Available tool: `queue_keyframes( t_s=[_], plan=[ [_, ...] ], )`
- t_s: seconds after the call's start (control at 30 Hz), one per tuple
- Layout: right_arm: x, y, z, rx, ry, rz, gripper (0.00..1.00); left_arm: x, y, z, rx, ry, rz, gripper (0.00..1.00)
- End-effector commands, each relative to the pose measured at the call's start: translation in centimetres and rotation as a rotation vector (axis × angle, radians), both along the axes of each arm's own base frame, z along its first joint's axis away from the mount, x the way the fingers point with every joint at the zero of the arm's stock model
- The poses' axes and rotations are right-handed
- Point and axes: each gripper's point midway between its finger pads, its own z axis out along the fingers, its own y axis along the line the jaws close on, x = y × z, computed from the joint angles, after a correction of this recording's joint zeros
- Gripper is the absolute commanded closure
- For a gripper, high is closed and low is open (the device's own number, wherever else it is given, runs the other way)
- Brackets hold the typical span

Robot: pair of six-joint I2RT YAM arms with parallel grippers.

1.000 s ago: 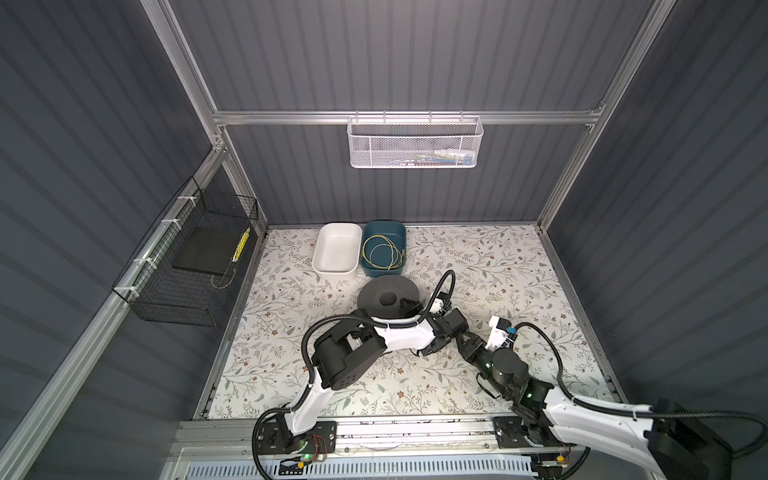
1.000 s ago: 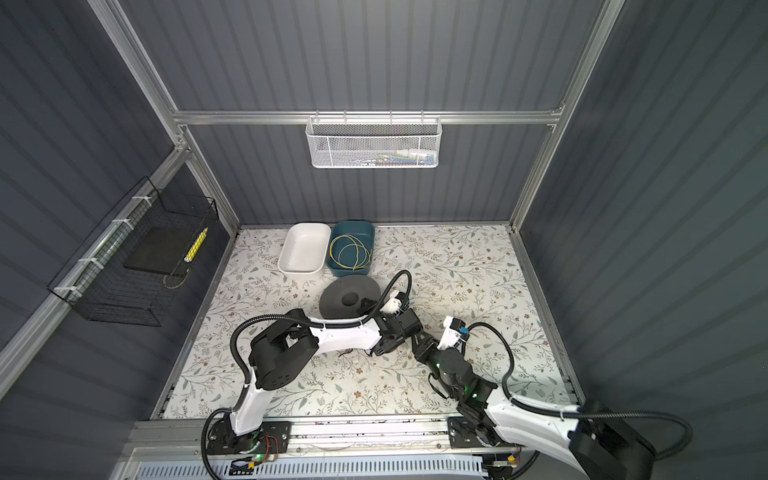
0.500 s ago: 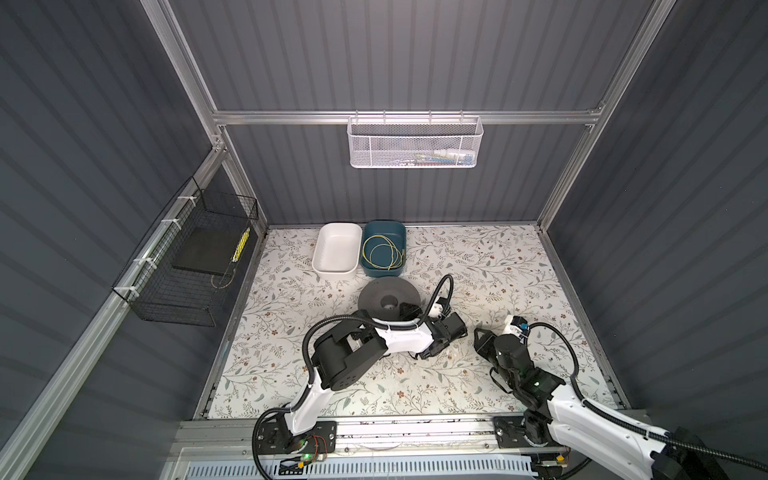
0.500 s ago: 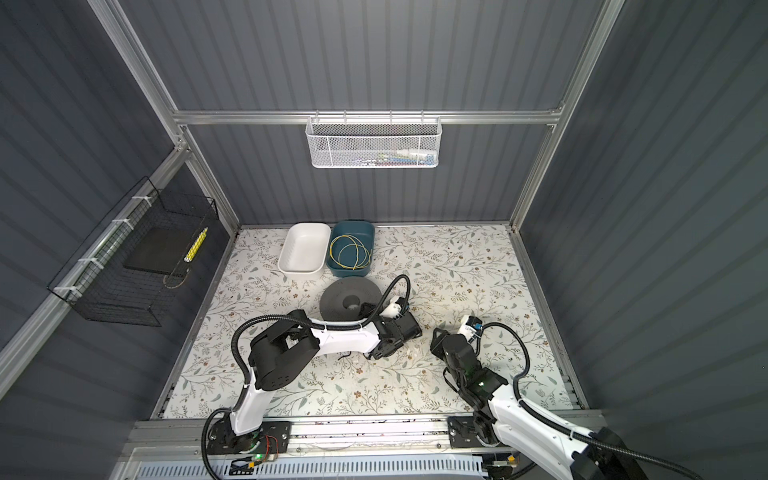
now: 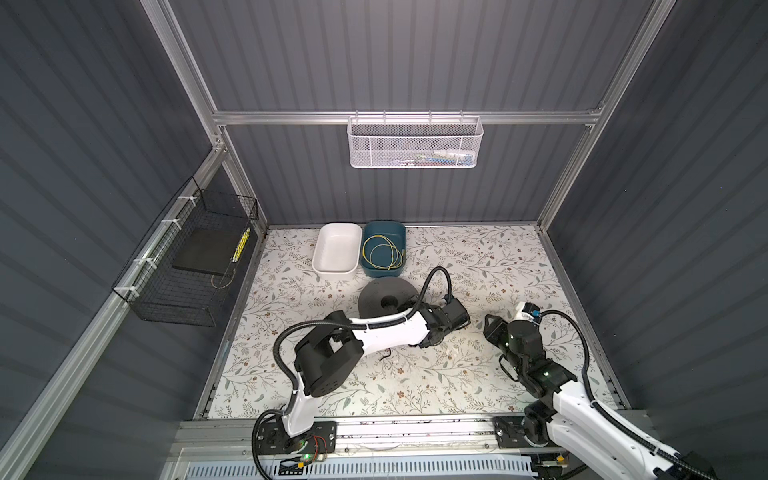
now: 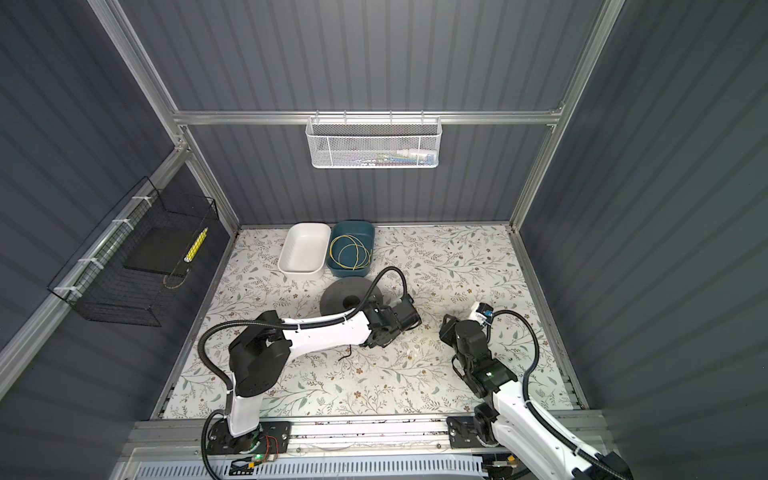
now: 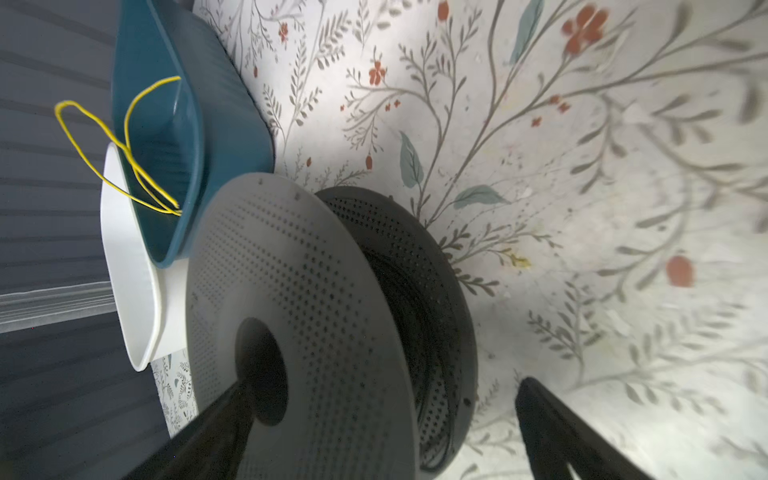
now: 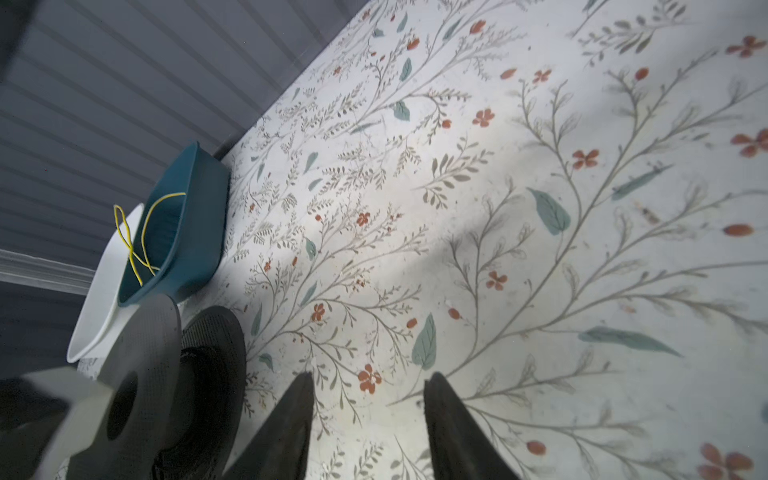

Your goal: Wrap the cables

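Wire shows in two places: the black wire (image 7: pixel 409 324) is wound round the core of a grey spool (image 5: pixel 380 291), which lies flat a little toward 12 o'clock from the middle of the flowered worktop (image 5: pixel 478 257). The yellow wire (image 5: pixel 384 253) is coiled loosely inside a teal tub (image 5: pixel 380 272) at 12 o'clock from the spool. A white tub (image 5: pixel 318 257) stands just beside the teal one on its 9 o'clock side, and the two seem to touch. A short loose black end (image 5: pixel 386 354) lies on the worktop at 6 o'clock from the spool, close by the left arm; the arm hides whether it runs on to the spool. In the left wrist view the left claw (image 7: pixel 386 384) is spread wide and pinches nothing. One of its fingers (image 7: pixel 199 432) crosses in front of the spool's pale upper flange near the hub hole, the other over bare worktop; whether the first touches the flange cannot be told. The right claw (image 8: pixel 370 376) hangs low at about 4 o'clock from the spool, apart from the left arm's wrist. Its fingers (image 8: pixel 286 428) are partly spread, with only the flowered surface between them.
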Motion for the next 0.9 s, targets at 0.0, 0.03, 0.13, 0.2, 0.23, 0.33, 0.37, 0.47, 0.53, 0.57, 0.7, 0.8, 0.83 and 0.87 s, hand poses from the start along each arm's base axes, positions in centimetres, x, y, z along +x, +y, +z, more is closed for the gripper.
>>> queue_keyframes(
  t_s=[0.0, 0.03, 0.13, 0.2, 0.23, 0.33, 0.37, 0.47, 0.53, 0.57, 0.7, 0.8, 0.83, 0.87],
  plan=[
    [0.4, 0.1, 0.8, -0.039, 0.015, 0.045, 0.5, -1.2, 0.3, 3.7, -0.051, 0.026, -0.022, 0.01],
    [0.6, 0.2, 1.0, -0.035, 0.014, 0.051, 0.48, -1.2, 0.7, 3.9, -0.034, 0.024, -0.018, 0.01],
    [1.0, 0.7, 1.3, -0.034, 0.015, 0.077, 0.45, -1.5, 1.7, 4.5, -0.013, 0.021, 0.002, 0.01],
    [1.4, 1.3, 2.4, -0.058, 0.003, 0.121, 0.42, -1.6, 2.2, 6.5, -0.062, 0.001, 0.013, 0.0],
    [1.7, 1.5, 3.3, -0.079, -0.013, 0.141, 0.4, -1.7, 2.5, 8.2, -0.101, -0.024, 0.015, 0.01],
    [2.5, 2.3, 7.6, -0.146, -0.116, 0.214, 0.15, -1.9, 3.7, 13.5, -0.25, -0.133, 0.001, 0.0],
    [2.7, 2.7, 9.2, -0.16, -0.158, 0.236, 0.01, -1.8, 4.0, 15.5, -0.315, -0.186, 0.0, 0.01],
    [3.3, 3.4, 13.2, -0.19, -0.219, 0.28, 0.01, -1.4, 7.6, 19.1, -0.426, -0.404, 0.077, 0.01],
    [4.2, 2.7, 13.4, -0.204, -0.185, 0.222, 0.01, -1.7, 9.4, 19.6, -0.475, -0.473, 0.091, 0.0],
    [4.5, 2.5, 12.8, -0.263, -0.163, 0.228, 0.01, -1.6, 10.1, 19.5, -0.467, -0.522, 0.083, 0.01],
    [5.9, 1.4, 11.1, -0.585, -0.142, 0.288, 0.01, -0.6, 13.1, 15.1, -0.354, -0.604, 0.026, 0.0],
    [7.1, 0.9, 9.3, -0.709, -0.204, 0.331, 0.01, 3.2, 19.7, 10.9, -0.521, -0.526, 0.241, 0.01],
    [7.7, 0.2, 8.9, -0.712, -0.213, 0.317, 0.01, 4.2, 21.8, 9.6, -0.557, -0.521, 0.293, 0.01],
    [8.0, -0.3, 8.4, -0.72, -0.211, 0.316, 0.01, 4.9, 23.6, 8.7, -0.57, -0.536, 0.329, 0.01]
  ],
)
